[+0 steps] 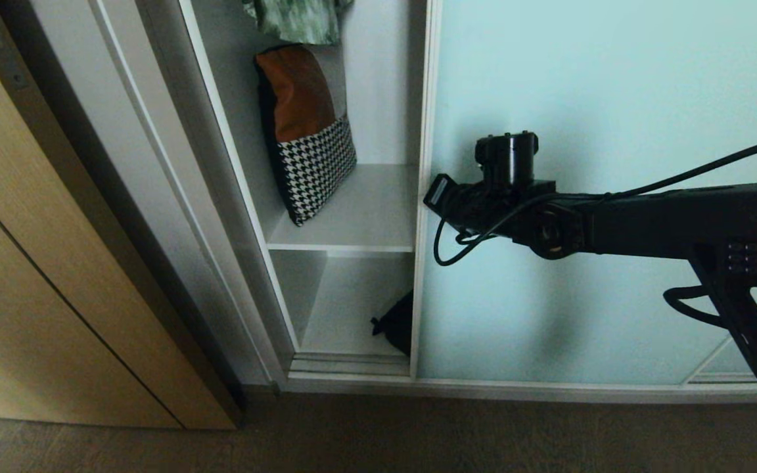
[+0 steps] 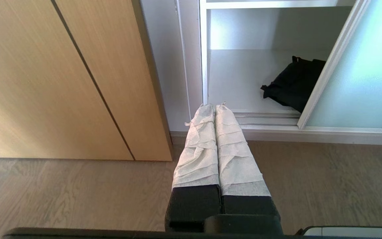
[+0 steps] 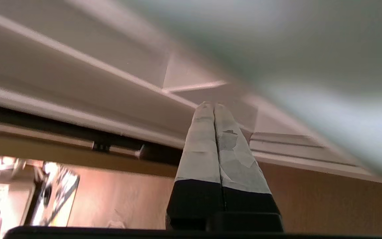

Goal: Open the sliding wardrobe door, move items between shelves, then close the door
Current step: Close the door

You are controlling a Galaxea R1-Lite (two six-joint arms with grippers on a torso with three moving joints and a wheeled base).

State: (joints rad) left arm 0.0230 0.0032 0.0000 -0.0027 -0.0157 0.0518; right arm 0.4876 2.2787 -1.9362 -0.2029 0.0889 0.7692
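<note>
The right gripper (image 3: 214, 105), fingers pressed together and empty, reaches across the aqua sliding door (image 1: 602, 131), likely to push it. The black bag (image 1: 397, 325) lies at 6 o'clock, on the bottom shelf (image 1: 345, 309).

The left gripper (image 2: 213, 106) is likewise closed, empty and parked.

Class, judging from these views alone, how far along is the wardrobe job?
Not done yet: the sliding wardrobe door stands partly open. In hand: the right gripper, shut and empty, reaches across the door's face in the head view. Left: the black bag lies on the bottom shelf, half behind the door; moving it and closing remain. The left gripper is shut, low.
</note>
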